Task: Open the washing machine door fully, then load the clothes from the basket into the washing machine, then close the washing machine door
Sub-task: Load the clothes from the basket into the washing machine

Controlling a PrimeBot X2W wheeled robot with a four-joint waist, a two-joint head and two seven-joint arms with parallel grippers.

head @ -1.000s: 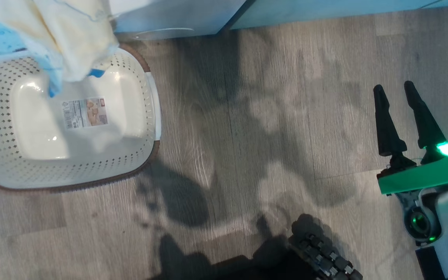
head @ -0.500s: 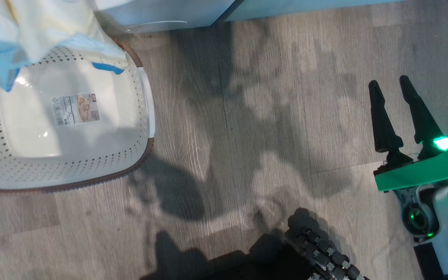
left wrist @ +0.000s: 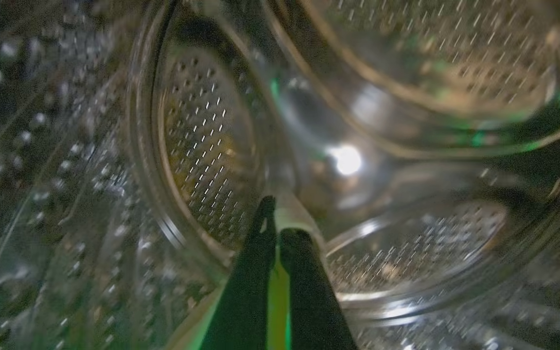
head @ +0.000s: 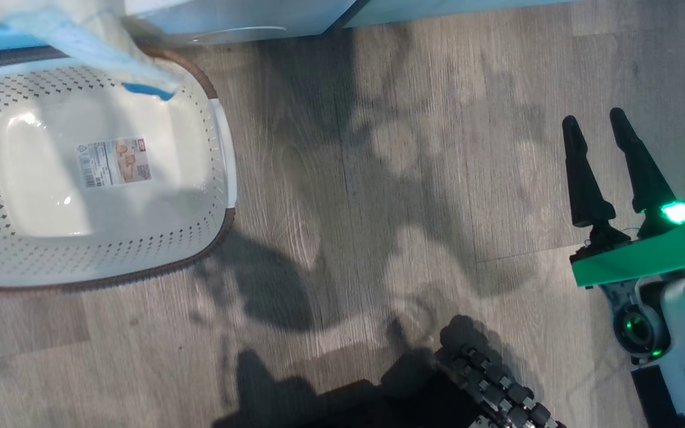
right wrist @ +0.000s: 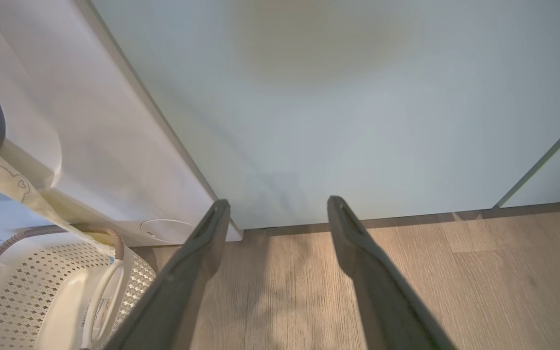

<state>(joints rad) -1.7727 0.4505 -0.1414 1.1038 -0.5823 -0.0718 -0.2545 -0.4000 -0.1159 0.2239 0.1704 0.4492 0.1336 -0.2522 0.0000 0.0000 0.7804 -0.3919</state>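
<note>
Since a second ago, the clothes are drawn higher, upper left, above the one basket. They are pinched by the left gripper inside the washing machine. At far right, the right gripper is held wide.

- The basket sits on the floor, at 9 o'clock in the head view.
- A sticker lies on the basket's bottom, near the middle.
- The clothes hang down over the basket's far edge, at 11 o'clock.
- The washing machine stands just behind the basket, near 12 o'clock.
- A cabinet stands just beside the machine, on its right, at 1 o'clock.
- The right tool is at 3 o'clock, well apart from the basket, its fingers pointing to 12 o'clock.
- The left tool is inside the washing machine, with a bit of the clothes between its fingers.
- The robot's wheel base is at 6 o'clock.
</note>
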